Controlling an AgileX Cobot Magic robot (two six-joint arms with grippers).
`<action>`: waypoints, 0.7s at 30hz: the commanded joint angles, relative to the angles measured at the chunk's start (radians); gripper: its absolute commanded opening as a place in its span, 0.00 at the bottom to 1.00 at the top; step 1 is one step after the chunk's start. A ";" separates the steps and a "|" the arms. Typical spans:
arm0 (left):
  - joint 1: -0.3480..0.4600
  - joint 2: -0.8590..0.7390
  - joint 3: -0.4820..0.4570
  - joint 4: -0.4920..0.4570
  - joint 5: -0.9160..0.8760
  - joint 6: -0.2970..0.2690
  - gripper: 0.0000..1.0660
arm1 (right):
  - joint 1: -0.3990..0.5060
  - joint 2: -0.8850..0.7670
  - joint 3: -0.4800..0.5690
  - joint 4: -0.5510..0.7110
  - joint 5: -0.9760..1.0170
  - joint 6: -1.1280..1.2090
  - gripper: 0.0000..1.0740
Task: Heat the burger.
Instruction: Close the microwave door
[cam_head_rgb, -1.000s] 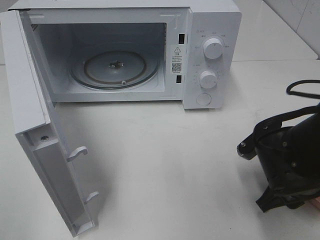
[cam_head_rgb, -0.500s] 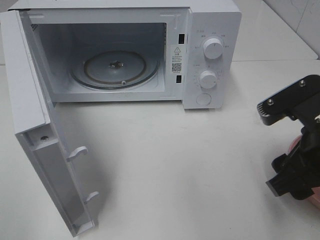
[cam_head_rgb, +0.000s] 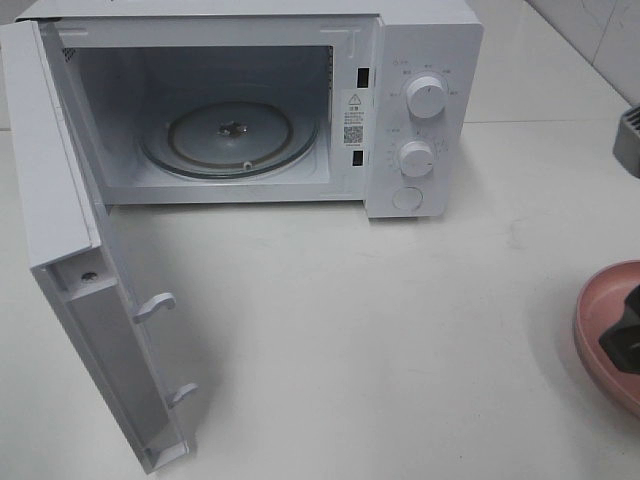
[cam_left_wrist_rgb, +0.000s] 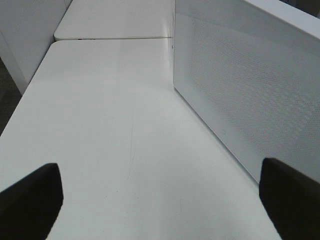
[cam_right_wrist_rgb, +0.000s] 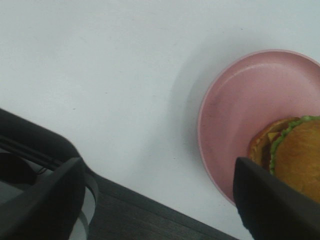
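In the right wrist view the burger (cam_right_wrist_rgb: 296, 152), with golden bun and green lettuce, sits on a round pink plate (cam_right_wrist_rgb: 240, 110) near the table's edge. My right gripper (cam_right_wrist_rgb: 160, 202) is open beside the plate, one finger (cam_right_wrist_rgb: 270, 205) close to the burger, and holds nothing. In the exterior view only the plate's rim (cam_head_rgb: 598, 315) shows at the right edge, with a dark gripper part (cam_head_rgb: 626, 345) over it; the burger is out of frame there. The microwave (cam_head_rgb: 425, 110) stands open with a bare glass turntable (cam_head_rgb: 230, 140). My left gripper (cam_left_wrist_rgb: 160, 200) is open and empty.
The microwave door (cam_head_rgb: 70, 250) swings out to the left toward the table's front; the left wrist view shows its perforated outer face (cam_left_wrist_rgb: 245, 80). A dark part of the right arm (cam_head_rgb: 628, 140) pokes in at the right edge. White tabletop (cam_head_rgb: 350, 330) lies before the microwave.
The right arm has drawn off to the right, almost out of the exterior view, uncovering the pink plate. Its jaws have widened. The left side has not changed.
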 joint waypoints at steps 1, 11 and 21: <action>0.001 -0.020 0.006 -0.009 -0.003 -0.007 0.94 | -0.001 -0.075 -0.006 0.098 0.031 -0.100 0.71; 0.001 -0.020 0.006 -0.009 -0.003 -0.007 0.94 | -0.020 -0.334 0.081 0.120 0.045 -0.118 0.71; 0.001 -0.020 0.006 -0.009 -0.003 -0.007 0.94 | -0.261 -0.524 0.200 0.183 0.004 -0.215 0.71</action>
